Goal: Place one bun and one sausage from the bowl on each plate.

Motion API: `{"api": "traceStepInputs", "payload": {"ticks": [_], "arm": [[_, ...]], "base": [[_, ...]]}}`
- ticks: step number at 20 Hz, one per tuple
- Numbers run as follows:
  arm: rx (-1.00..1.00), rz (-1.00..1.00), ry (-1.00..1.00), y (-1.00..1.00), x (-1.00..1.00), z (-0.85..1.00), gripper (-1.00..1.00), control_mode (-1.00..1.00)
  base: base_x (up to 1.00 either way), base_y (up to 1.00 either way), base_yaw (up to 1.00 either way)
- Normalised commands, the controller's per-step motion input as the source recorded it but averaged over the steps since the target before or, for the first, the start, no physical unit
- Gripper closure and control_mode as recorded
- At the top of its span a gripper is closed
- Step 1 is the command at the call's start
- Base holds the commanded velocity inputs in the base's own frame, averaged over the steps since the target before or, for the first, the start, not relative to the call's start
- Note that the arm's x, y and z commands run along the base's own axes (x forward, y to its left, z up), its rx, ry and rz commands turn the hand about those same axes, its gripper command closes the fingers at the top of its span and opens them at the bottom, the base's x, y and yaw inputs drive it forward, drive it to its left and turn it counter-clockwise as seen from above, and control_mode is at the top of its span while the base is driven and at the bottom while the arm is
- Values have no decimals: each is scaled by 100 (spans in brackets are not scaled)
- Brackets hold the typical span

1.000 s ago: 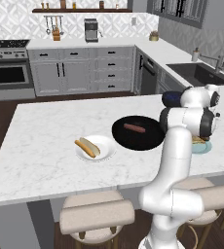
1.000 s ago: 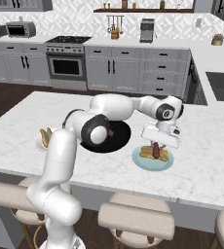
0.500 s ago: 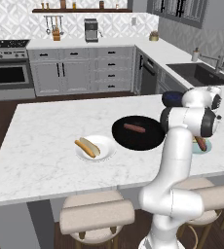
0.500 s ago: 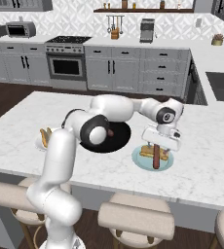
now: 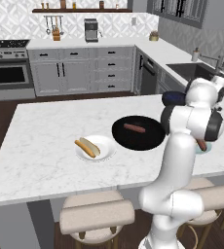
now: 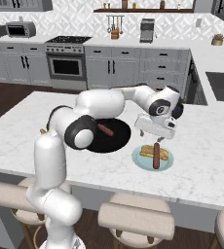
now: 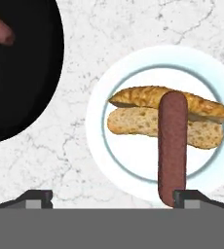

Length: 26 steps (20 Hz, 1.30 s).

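My gripper hangs open just above the pale blue-green plate, its fingertips wide apart with nothing between them. On that plate a split bun lies flat, and a sausage rests across it, its near end beside my right fingertip. To the left sits the black bowl holding one sausage. The white plate carries a bun and stands left of the bowl. My arm hides most of the blue-green plate in the left base view.
A dark navy bowl stands behind the arm near the island's far edge. Stools are tucked under the island's near edge. A sink is set in the counter at the back right.
The jaws have gone from shut on the sausage to wide open. The sausage has dropped onto the bun on the blue-green plate.
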Motion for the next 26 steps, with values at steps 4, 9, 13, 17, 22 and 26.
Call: {"api": "traceStepInputs", "payload": {"ticks": [4, 9, 13, 17, 22, 26], "arm": [[-14, 31, 0, 100, 16, 19, -100, -100], [-20, 33, 0, 100, 17, 5, -100, -100], [-10, 12, -20, 77, 2, -20, -100, -100], [-2, 4, -25, 82, 17, -11, -100, -100], [-4, 0, -5, 65, 65, -17, -100, -100], [-5, 0, -7, 45, 48, 0, -100, -100]], "base": [[0, 0, 0], [0, 0, 0], [0, 0, 0], [0, 0, 0], [0, 0, 0], [0, 0, 0]]}}
